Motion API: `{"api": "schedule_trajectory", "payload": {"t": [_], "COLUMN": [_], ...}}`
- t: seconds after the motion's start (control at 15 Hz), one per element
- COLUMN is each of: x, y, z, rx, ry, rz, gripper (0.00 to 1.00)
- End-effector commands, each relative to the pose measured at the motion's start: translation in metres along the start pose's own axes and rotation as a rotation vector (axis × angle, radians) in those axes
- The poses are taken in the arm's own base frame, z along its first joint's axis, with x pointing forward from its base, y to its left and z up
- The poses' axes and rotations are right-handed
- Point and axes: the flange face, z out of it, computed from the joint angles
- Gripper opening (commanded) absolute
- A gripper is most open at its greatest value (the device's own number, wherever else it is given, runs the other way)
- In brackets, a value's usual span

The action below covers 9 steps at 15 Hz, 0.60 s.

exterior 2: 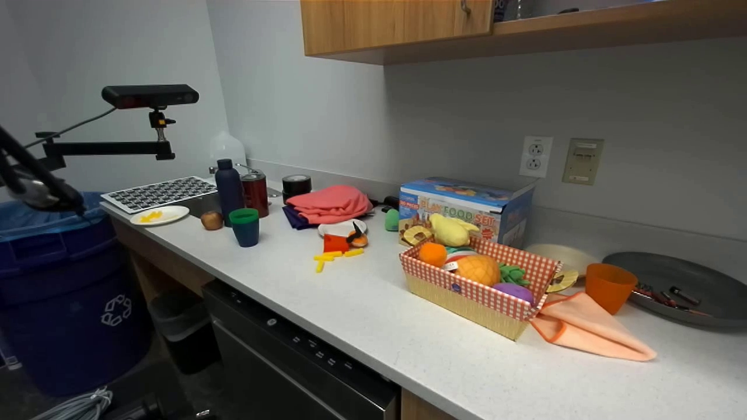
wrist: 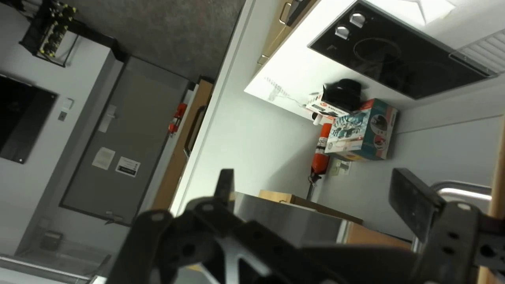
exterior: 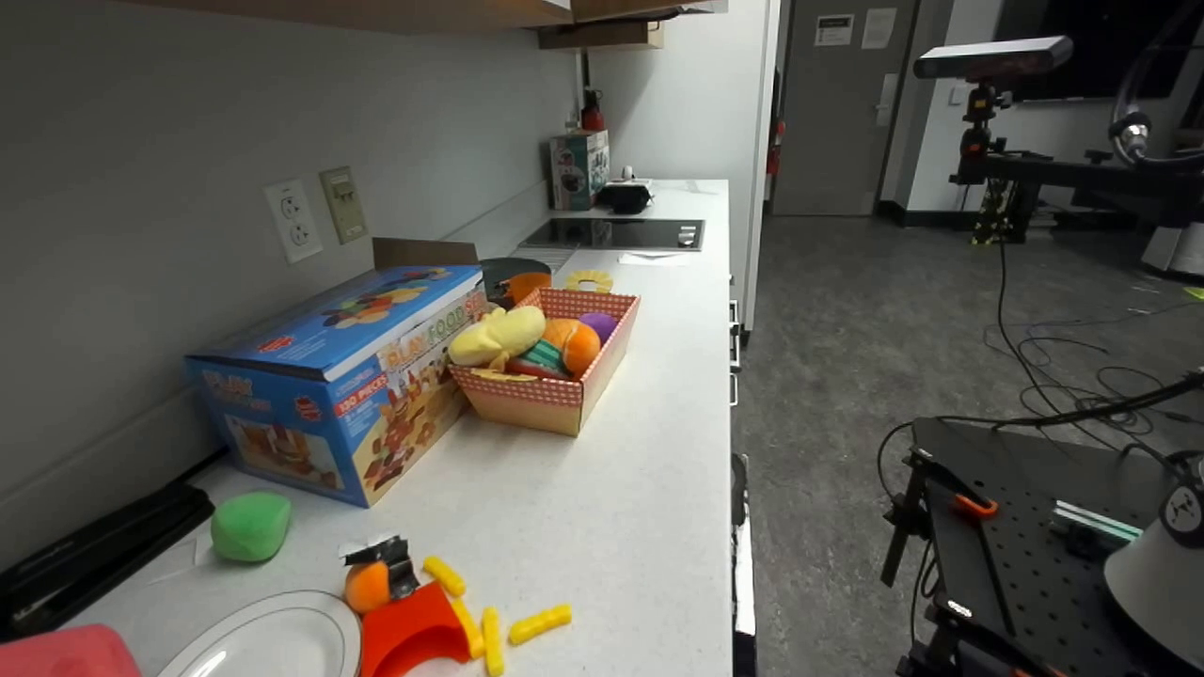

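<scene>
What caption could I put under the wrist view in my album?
The robot's open hand, holding nothing, with a black cooktop, a printed box and a red fire extinguisher beyond it.

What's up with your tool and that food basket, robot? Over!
Tool open, holding nothing. Basket on counter, toy food inside. Blue box close beside basket, might crowd it.

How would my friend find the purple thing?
On the white counter, beside the blue box, stands a red-checked basket. Look at the end nearest the orange cup. Beside the pineapple sits the purple thing, its colour unlike any neighbour's.
</scene>
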Motion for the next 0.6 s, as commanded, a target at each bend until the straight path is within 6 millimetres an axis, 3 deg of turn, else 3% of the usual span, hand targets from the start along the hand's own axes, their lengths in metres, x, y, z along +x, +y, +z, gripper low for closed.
{"api": "schedule_trajectory", "payload": {"t": [0.0,0.4,0.53], "x": [0.012,0.005,0.003], "y": [0.004,-0.007,-0.017], "z": [0.008,0.011,0.005], "rx": [0.015,0.02,0.102], "ry": [-0.105,-0.295,-0.347], "rz": [-0.026,-0.173,-0.227], "gripper": [1.0,1.0,1.0]}}
